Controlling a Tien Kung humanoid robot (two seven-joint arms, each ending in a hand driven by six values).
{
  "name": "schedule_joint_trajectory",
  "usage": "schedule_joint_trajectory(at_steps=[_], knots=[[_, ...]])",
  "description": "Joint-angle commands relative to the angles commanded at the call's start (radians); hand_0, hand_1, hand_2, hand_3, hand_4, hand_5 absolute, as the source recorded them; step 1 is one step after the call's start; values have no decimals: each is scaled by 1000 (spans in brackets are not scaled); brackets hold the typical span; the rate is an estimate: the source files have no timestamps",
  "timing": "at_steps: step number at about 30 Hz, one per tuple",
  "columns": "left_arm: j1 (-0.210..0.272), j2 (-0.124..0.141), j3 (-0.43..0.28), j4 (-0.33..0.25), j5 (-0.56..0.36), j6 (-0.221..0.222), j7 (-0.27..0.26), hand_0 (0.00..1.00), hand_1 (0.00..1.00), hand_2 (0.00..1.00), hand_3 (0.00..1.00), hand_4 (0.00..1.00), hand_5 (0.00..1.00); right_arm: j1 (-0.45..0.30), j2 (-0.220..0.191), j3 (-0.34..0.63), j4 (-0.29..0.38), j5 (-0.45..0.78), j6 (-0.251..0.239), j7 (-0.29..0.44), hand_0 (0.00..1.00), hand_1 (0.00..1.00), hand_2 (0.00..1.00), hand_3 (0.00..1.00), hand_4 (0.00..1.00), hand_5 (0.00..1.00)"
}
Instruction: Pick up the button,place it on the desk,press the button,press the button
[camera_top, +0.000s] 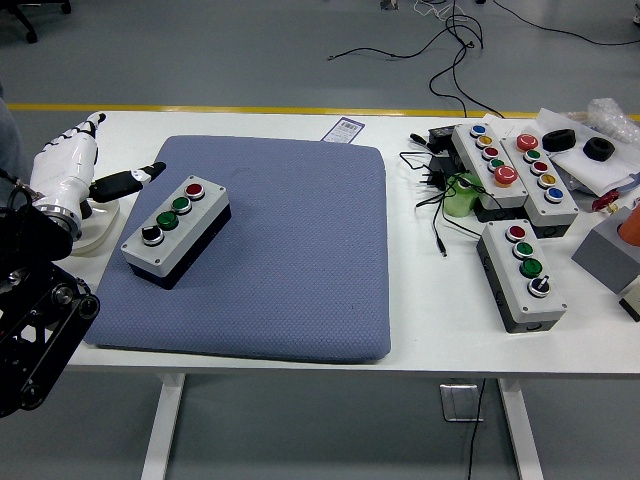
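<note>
Overhead, the button box (175, 232) sits on the blue mat's (290, 270) left part, its red, green and black controls facing up; the left hand (75, 170) hovers just beside it, fingers spread, gripping nothing; more button boxes (522, 272), a green roll (461, 195) and cables (437, 205) crowd the table's (430, 330) right side.

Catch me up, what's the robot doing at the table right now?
Nothing is being held. The button box with red, green and black controls sits on the blue mat. The robot's left hand hovers at the mat's left edge, fingers open, thumb pointing toward the box without touching it. The right arm isn't in view. More button boxes and cables sit untouched on the table's right side.
</note>
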Motion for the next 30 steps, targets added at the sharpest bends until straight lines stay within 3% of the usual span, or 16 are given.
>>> schedule_joint_trajectory(at_steps=[14,22,30], knots=[[24,-5,27,-11,21,-23,27,938,985,998,998,983,720,-22,-3,-16,0,33,-4,4,543,659,706,621,314,135],[-13,-15,47,-32,74,-98,93,982,998,998,998,989,666,-28,2,4,0,22,-8,3,533,659,704,621,314,136],[-11,-6,85,-73,33,-152,97,980,998,998,998,986,661,-27,3,20,0,8,-7,1,533,658,704,621,314,137]])
